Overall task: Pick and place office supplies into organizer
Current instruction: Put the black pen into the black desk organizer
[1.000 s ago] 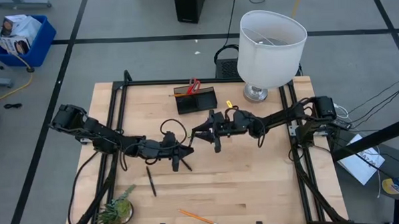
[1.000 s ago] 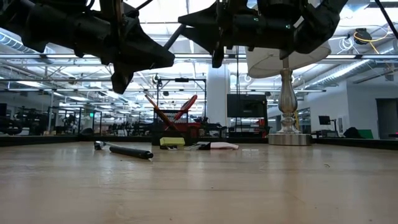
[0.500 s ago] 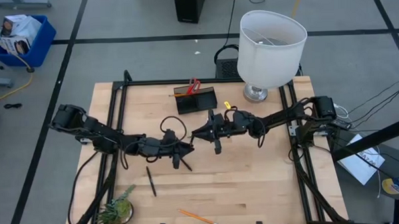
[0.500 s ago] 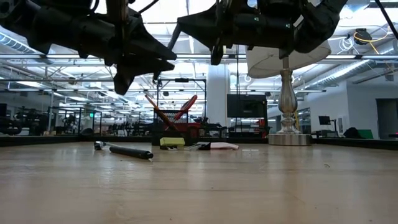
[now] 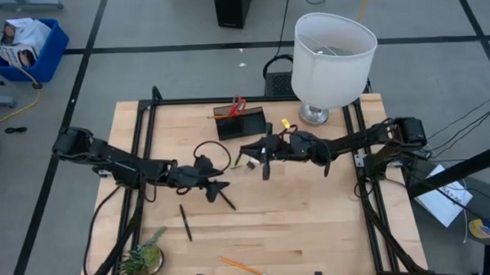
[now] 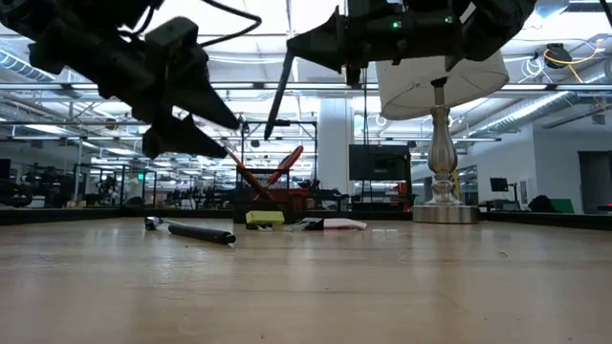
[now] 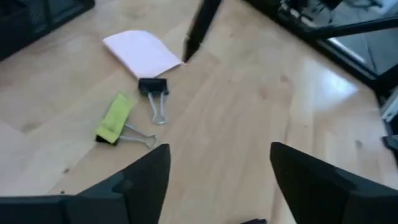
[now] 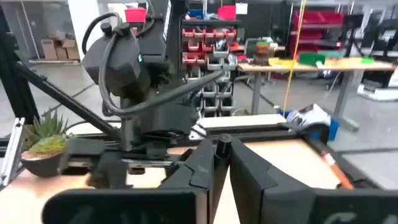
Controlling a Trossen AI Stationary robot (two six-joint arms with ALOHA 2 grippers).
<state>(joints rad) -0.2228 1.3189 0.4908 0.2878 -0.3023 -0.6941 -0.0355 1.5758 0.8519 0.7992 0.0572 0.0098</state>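
A black pen (image 6: 277, 96) hangs in the air over the middle of the table, with my right gripper (image 6: 295, 43) (image 5: 245, 152) shut on it. My left gripper (image 5: 223, 194) (image 6: 222, 132) stands open just to the pen's near left, with nothing between its fingers. Its wrist view shows the pen's lower tip (image 7: 198, 31) above the table. The black organizer (image 5: 240, 122) sits at the far middle, with red scissors (image 5: 236, 105) sticking up out of it. A second black pen (image 5: 185, 222) and an orange pencil (image 5: 241, 267) lie flat on the near part of the table. My right gripper pinches the pen's upper end (image 6: 290, 55) between its two fingers. That end shows in the slit between them (image 8: 222, 145). The fingers reach in level from the table's right. The pen hangs slanted below them, clear of the table.
A pink sticky-note pad (image 7: 143, 53), a black clip (image 7: 155, 93) and a yellow-green clip (image 7: 115, 118) lie on the wood under the grippers. A white-shaded lamp (image 5: 333, 49) stands at the far right, a small plant (image 5: 143, 257) at the near left corner.
My left gripper has opened and let go of the pen, tipping down and drawing back toward the table's left. My right gripper has risen a little toward the far edge and rolled, and it now carries the pen alone. The pen hangs slanted from it.
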